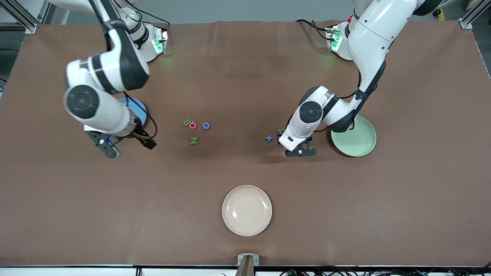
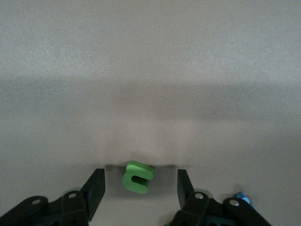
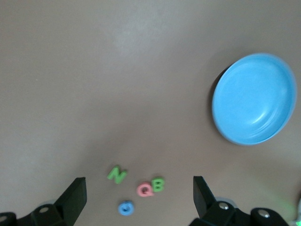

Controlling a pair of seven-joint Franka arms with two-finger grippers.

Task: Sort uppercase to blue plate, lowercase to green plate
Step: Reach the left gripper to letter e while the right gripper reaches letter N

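item: left gripper (image 2: 136, 190), low at table, just beside green plate (image 1: 358, 142); fingers apart, straddling green u/n-shaped lowercase letter (image 2: 137, 177), no contact seen. judged step: grasp. advice: keep letter centred btwn fingers, squeeze its flat sides, lift straight. right gripper (image 3: 138, 197) moved, fingers wide, empty, above table near blue plate (image 3: 254, 106); uppercase group (image 3: 136, 186) under it. surface: brown mat (image 1: 245, 76), flat; cream plate (image 1: 247, 210) well apart.

The surface (image 1: 245, 172) is brown. Plates: sky-blue (image 3: 253, 104), mint-green (image 1: 358, 140), cream (image 1: 247, 210). Letters: green N (image 1: 194, 140), green B (image 1: 187, 122), red Q (image 1: 193, 125), blue C (image 1: 206, 125), green u (image 2: 137, 177).
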